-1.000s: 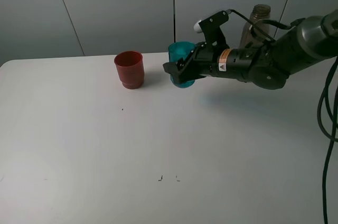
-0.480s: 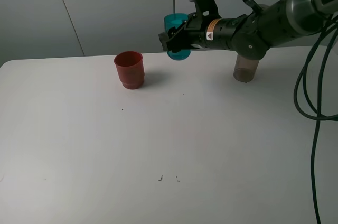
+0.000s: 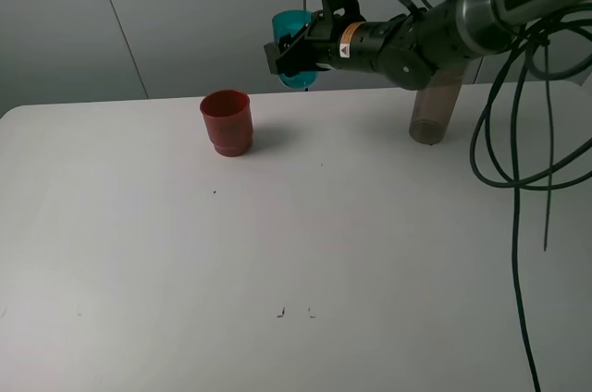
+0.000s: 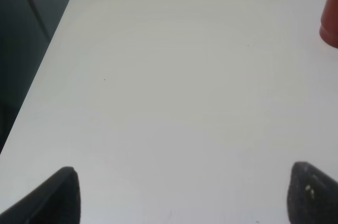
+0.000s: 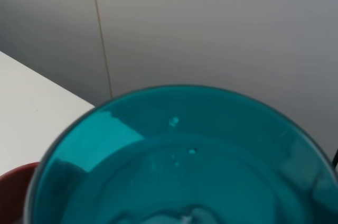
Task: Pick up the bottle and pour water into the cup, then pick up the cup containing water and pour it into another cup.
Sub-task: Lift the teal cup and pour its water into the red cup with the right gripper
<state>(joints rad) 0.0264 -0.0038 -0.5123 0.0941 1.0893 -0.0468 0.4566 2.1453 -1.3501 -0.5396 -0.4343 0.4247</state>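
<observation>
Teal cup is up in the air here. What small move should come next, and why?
Probably carry the teal cup leftward in the exterior view until it hangs over the red cup. The right end effector holds it lifted, but it sits up and to the right of the red cup, so tilting now would likely miss it.

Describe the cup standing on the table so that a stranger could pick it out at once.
Start at the white table and look to its far edge, left of the middle. The red cup stands there. Unlike the teal cup held aloft, it is opaque with a narrower base.
</observation>
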